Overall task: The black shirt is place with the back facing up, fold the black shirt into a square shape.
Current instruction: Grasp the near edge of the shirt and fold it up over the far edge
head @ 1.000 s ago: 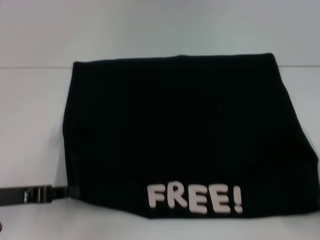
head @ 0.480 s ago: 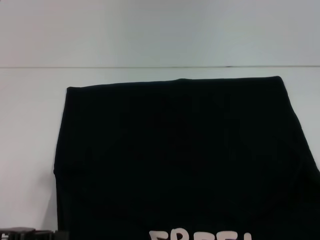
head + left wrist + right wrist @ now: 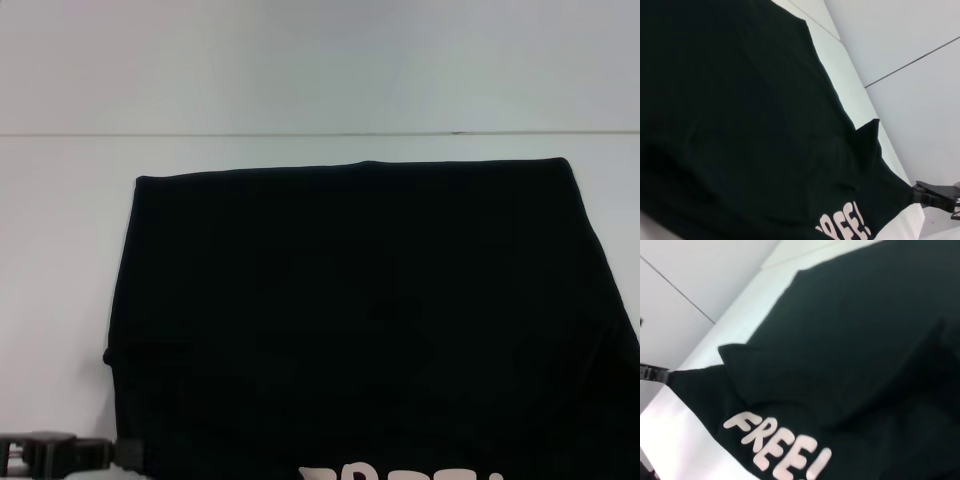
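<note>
The black shirt (image 3: pixel 350 310) covers most of the white table (image 3: pixel 60 250) in the head view. Its white "FREE!" lettering (image 3: pixel 400 472) just shows at the near edge, facing up. My left gripper (image 3: pixel 100 452) is at the shirt's near left corner. In the right wrist view that gripper (image 3: pixel 662 375) holds a corner of the shirt (image 3: pixel 850 355) pulled to a taut point beside the lettering (image 3: pixel 775 445). My right gripper (image 3: pixel 921 192) shows in the left wrist view, shut on the opposite taut corner of the shirt (image 3: pixel 740 125). It is out of the head view.
The table's far edge (image 3: pixel 320 134) runs as a thin line beyond the shirt, with a plain pale wall (image 3: pixel 320 60) behind it. Bare table shows to the shirt's left and along the far side.
The whole shirt has slid toward me. Its far edge dropped lower in the head view and the lettering has nearly left the bottom. The left gripper moved nearer with it.
</note>
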`<state>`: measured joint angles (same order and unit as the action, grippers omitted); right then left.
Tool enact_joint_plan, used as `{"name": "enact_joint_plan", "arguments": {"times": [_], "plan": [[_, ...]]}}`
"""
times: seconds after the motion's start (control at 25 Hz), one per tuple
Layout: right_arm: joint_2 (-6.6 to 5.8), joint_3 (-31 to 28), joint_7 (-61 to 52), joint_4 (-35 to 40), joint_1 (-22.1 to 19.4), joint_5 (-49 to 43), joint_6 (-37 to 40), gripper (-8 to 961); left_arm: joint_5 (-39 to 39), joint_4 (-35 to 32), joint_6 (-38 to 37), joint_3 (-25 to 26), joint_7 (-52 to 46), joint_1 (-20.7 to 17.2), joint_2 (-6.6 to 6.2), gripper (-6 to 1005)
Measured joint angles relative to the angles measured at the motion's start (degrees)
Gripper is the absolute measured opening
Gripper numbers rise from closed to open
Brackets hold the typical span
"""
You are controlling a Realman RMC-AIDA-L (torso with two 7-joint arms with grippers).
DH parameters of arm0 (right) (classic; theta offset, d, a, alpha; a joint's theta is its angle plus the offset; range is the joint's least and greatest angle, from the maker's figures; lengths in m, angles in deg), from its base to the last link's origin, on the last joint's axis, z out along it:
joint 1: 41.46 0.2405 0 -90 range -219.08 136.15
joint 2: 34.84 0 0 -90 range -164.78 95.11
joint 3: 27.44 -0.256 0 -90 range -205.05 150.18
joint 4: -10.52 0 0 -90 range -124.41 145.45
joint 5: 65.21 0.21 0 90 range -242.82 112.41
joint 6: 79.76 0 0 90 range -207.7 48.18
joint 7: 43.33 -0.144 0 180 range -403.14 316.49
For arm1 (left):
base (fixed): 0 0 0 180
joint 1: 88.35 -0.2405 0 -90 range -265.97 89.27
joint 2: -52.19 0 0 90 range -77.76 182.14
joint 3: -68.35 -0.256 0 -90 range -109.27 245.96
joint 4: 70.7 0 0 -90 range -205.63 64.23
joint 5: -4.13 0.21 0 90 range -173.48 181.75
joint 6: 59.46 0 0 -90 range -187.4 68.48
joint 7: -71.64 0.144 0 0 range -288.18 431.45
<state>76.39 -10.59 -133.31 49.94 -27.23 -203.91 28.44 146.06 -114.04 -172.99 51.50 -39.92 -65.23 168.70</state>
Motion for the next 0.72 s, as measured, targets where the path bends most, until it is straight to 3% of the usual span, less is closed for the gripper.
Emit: {"name": "enact_joint_plan", "arguments": {"times": [0.24, 0.4, 0.56, 0.72], "plan": [[-0.65, -3.72, -0.04, 0.87, 3.93, 0.21, 0.13, 34, -0.86, 1.0, 1.53, 3.05, -1.85, 4.24, -1.77, 14], [-1.31, -7.08, -0.68, 0.72, 8.64, 0.23, -2.01, 34, -0.87, 3.74, 6.36, 3.97, -4.11, 9.47, -3.96, 14], [-1.43, -7.79, -1.97, 0.27, 13.76, 0.24, -7.78, 34, -0.86, 6.46, 14.79, 3.43, -6.31, 14.38, -5.36, 14], [-1.34, -5.83, -3.96, -1.38, 18.4, -0.01, -16.84, 34, -0.51, 9.29, 27.2, 3.2, -7.73, 18.57, -5.74, 13]]}}
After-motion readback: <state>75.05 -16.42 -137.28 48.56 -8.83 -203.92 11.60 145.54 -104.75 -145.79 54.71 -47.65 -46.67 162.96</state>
